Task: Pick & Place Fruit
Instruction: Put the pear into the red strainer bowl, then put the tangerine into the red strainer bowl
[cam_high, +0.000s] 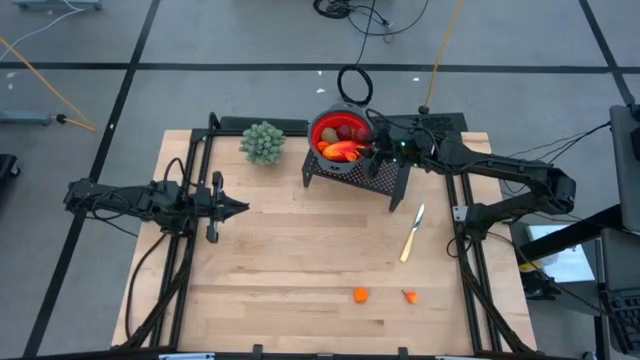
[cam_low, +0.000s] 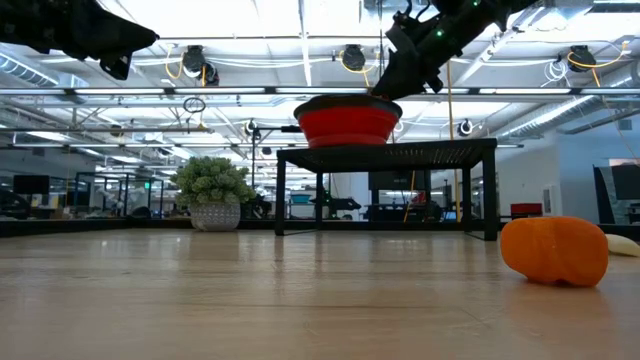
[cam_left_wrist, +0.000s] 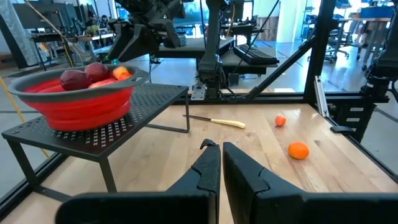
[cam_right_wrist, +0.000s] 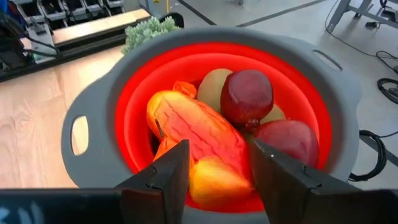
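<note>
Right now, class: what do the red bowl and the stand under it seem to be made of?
Bowl: looks like soft silicone or plastic, matte red with a grey rim and stepped, collapsible-looking walls. Stand: probably black-painted metal, judging by its perforated top and thin straight legs.

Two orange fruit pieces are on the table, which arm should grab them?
Likely the left: its tool hangs free over bare table, while the right tool is over the red bowl. Both orange pieces are similarly far.

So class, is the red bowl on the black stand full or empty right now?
Partly full. The red bowl on the black stand holds several fruit pieces; two orange pieces lie on the table. The right gripper is open above the bowl.
</note>
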